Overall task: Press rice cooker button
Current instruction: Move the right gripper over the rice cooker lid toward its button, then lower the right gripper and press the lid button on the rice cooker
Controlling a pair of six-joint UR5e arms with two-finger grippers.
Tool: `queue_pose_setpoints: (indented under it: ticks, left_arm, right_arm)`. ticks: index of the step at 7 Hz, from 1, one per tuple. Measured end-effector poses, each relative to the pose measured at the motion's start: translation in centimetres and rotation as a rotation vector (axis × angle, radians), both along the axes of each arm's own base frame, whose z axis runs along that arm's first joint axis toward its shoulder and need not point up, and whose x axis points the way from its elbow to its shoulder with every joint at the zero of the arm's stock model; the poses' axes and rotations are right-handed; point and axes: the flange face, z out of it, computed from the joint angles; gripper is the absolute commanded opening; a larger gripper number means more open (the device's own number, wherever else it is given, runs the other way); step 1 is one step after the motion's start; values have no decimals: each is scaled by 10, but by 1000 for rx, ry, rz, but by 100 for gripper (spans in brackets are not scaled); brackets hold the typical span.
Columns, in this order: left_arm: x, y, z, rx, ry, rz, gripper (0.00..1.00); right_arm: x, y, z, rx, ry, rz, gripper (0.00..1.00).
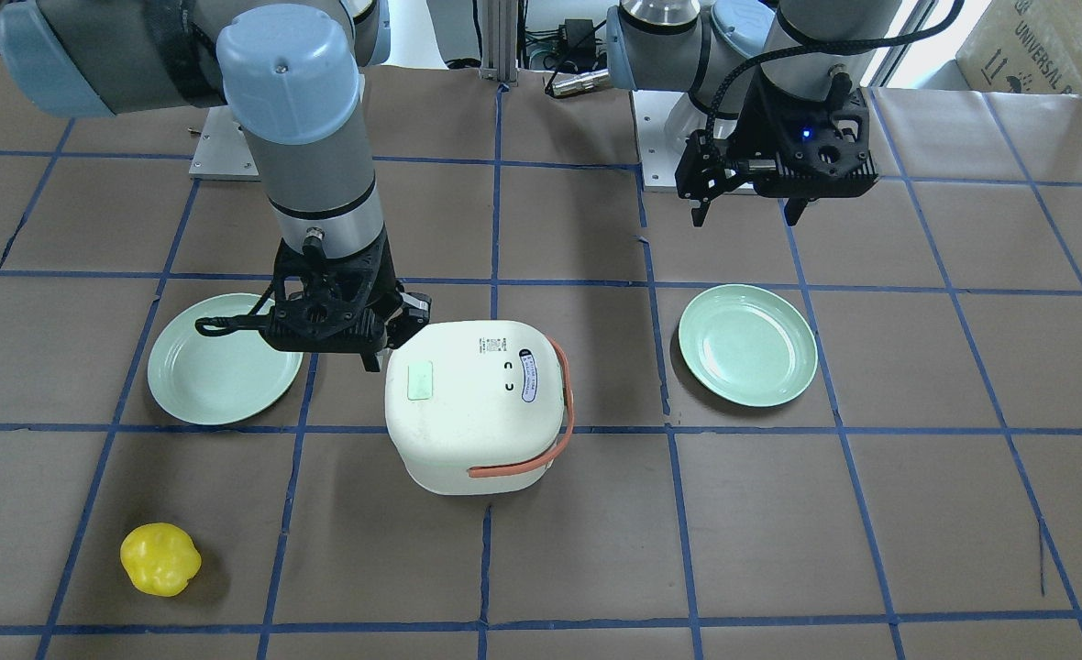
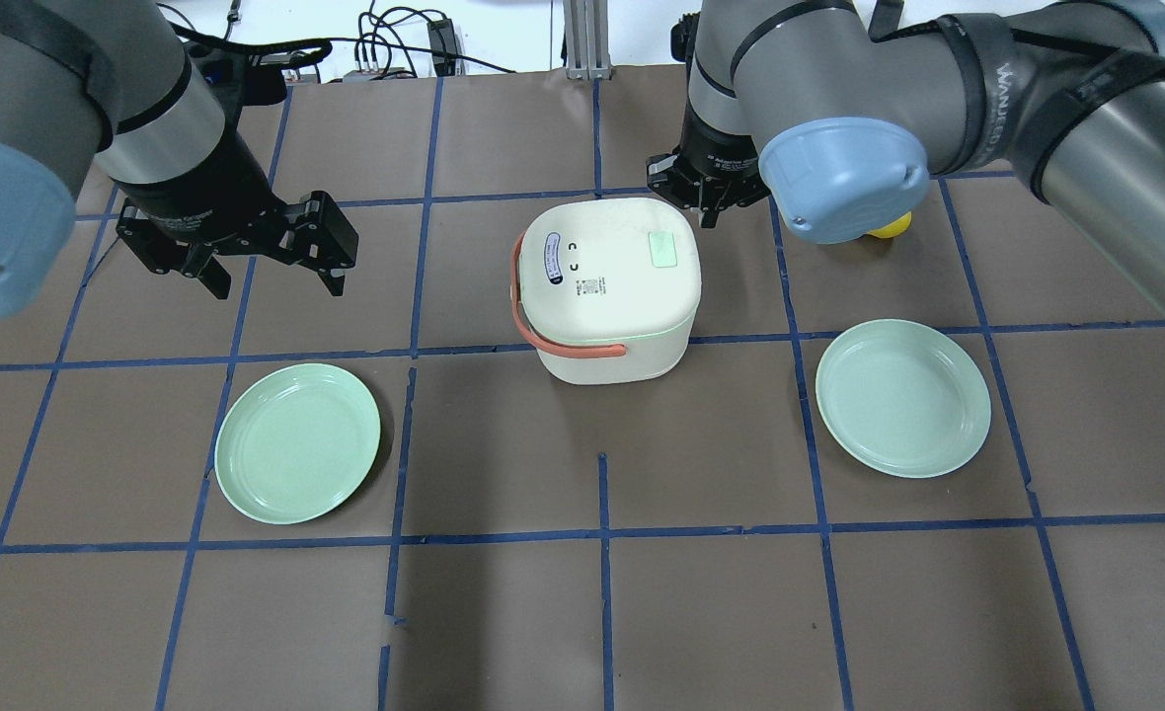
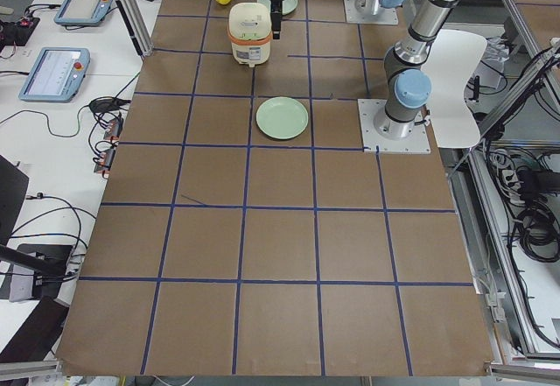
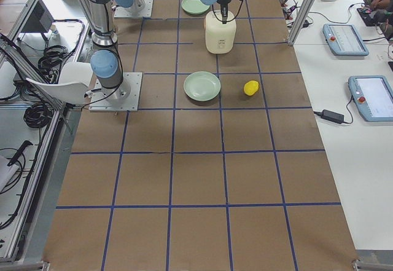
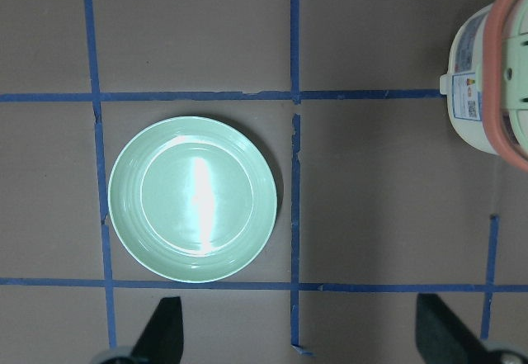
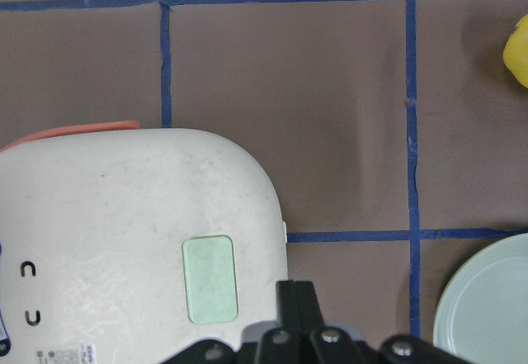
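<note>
Brown paper with a grid of blue tape covers the table [image 2: 504, 612]. Taking the overhead view with 12 o'clock away from the robot, the left gripper [image 2: 278, 289] hangs over bare paper with its jaws spread wide and nothing between them. It is well apart from the cooker. A mint-green plate [image 2: 298, 442] lies at its 6 o'clock.

Near the table's middle stands the rice cooker [image 2: 612, 286], white, with its lid down. Its orange-red handle [image 2: 533, 326] is folded down around its 9 o'clock side. A pale green button [image 2: 663, 249] sits on the lid toward 2 o'clock.

The right gripper [image 6: 295, 291] is at the cooker's 1 o'clock corner, just beside the lid's edge and near the button. Its fingers are pressed together and hold nothing. Whether they touch the cooker cannot be told.

A yellow object [image 1: 160, 559] lies at 3 o'clock from that gripper, partly hidden by the arm in the overhead view. A second green plate [image 2: 903, 398] rests at the cooker's 4 o'clock.
</note>
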Motion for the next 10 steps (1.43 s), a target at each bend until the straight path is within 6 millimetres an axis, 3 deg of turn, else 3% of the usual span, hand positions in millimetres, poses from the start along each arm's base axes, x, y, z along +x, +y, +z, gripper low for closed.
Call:
queue_pose_setpoints:
  ticks: [4, 10]
  left_arm:
    - [0, 0, 0, 0, 0, 1, 100]
    - [0, 0, 0, 0, 0, 1, 100]
  right_arm:
    - [16, -7, -6, -11, -12, 11, 6]
    - [30, -2, -24, 22, -28, 25, 5]
